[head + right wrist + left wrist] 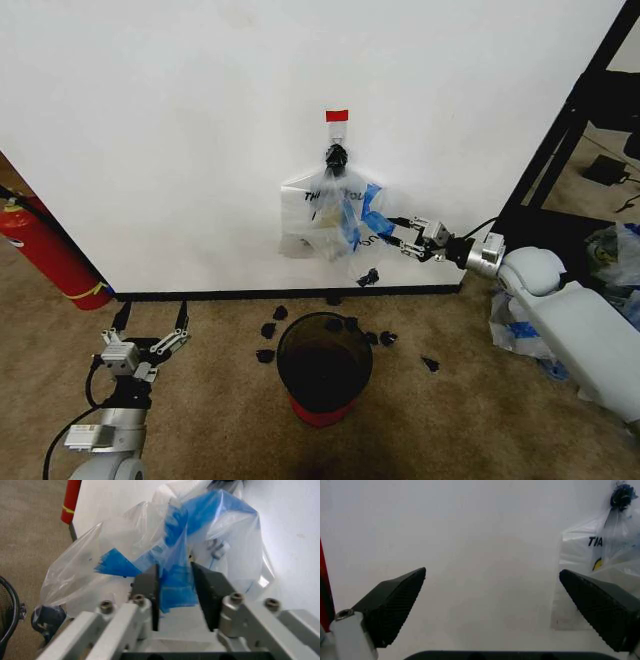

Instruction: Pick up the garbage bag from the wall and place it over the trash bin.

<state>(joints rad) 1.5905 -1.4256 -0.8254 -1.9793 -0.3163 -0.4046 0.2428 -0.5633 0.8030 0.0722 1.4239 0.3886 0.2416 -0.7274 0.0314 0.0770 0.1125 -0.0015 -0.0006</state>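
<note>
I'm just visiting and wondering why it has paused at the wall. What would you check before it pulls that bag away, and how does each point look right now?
1. Right gripper has the garbage bag: not ok, its jaws are still closing on a blue tape patch of the bag.
2. Bag free of the black hook: not ok, its top hangs there under the red tape strip.
3. Grip firm enough to hold during a pull: cannot tell.
4. Trash bin ready: ok, it stands upright and open on the carpet below the bag.
5. Left gripper out of the way: ok, open, low and off to the left of the bin.
</note>
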